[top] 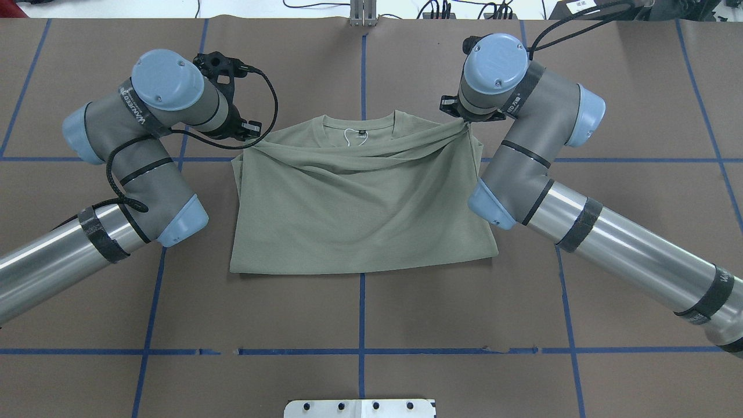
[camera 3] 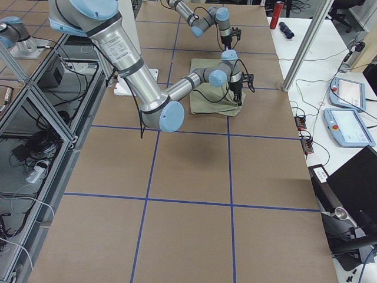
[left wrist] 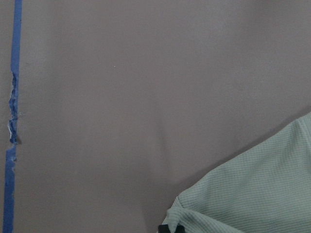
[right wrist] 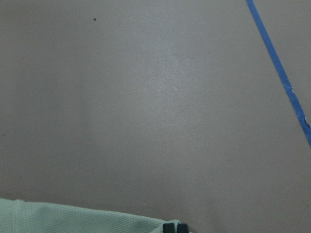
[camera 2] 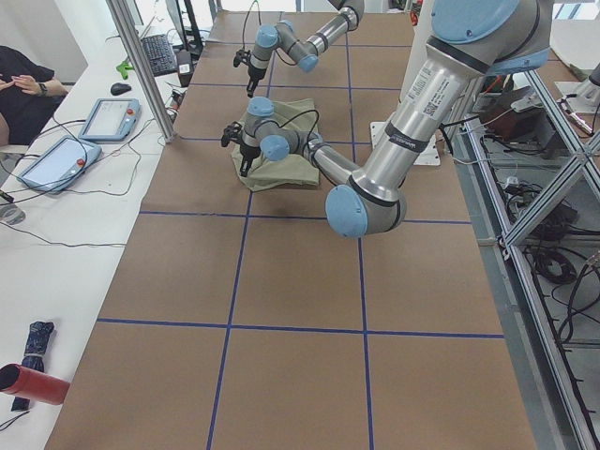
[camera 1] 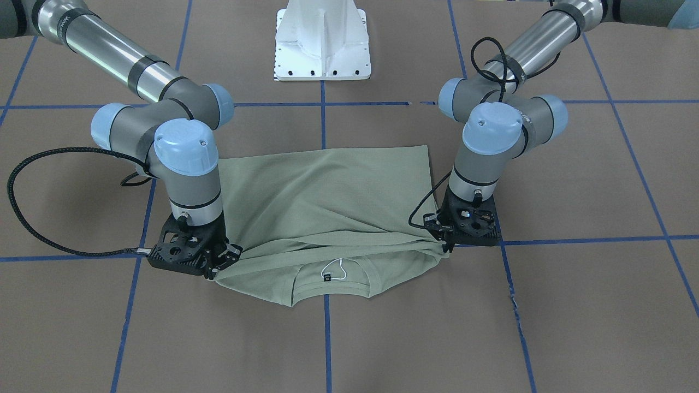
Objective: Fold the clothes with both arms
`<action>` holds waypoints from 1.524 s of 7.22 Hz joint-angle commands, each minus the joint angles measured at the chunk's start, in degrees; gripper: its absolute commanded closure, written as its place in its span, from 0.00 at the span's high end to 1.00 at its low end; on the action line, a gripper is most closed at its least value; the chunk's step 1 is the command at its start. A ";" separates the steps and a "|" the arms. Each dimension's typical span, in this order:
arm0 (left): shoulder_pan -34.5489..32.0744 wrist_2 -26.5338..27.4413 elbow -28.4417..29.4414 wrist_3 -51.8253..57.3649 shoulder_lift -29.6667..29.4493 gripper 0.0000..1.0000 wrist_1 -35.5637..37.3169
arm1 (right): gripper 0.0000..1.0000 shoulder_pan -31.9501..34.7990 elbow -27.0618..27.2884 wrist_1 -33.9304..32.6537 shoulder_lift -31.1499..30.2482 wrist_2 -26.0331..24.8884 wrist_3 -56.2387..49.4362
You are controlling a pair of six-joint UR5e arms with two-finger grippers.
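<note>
Table (top: 360, 313): brown paper top w/ blue tape grid (top: 360, 351).

L arm (top: 139, 174) + R arm (top: 522, 168): both reach fwd over the table, wrists pointing down, one on each side of the shirt's far end.

Shirt (top: 360, 209): sage green, lies mid-table btw the arms, neckline (top: 359, 121) on the side away from the robot base. An upper layer is doubled over the body. Its free edge runs taut btw the two grippers w/ diagonal creases and stops just short of the neckline, so the collar shows. The near-side fold edge is straight and flat on the table.

Pedestal (camera 1: 322, 43): white, at the base side, well apart from the shirt.

L gripper (camera 1: 446, 246): pinching the upper-layer corner on the robot's left. Wrist cam shows a dark fingertip (left wrist: 167, 229) at the bottom edge w/ cloth bunched on it.

R gripper (camera 1: 218, 267): pinching the opposite corner. In the overhead view the cloth there is lifted slightly off the table. Wrist cam shows pads (right wrist: 169, 227) pressed together, cloth edge right beside them.

Neck tag (camera 1: 327, 278): dark, inside the collar, uncovered. White loop (camera 1: 336, 266) arcs just above it.
</note>
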 commanded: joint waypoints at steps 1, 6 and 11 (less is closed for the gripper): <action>0.05 -0.02 0.31 0.25 0.17 0.00 -0.08 | 0.00 0.08 -0.09 0.09 -0.28 0.01 -0.84; 0.05 -0.55 -4.84 1.31 2.79 1.00 -1.83 | 1.00 0.51 0.17 0.09 -0.11 2.89 -1.62; 8.63 -1.96 -20.34 -3.95 19.13 1.00 -7.15 | 1.00 1.75 2.98 0.35 -1.86 7.66 -6.29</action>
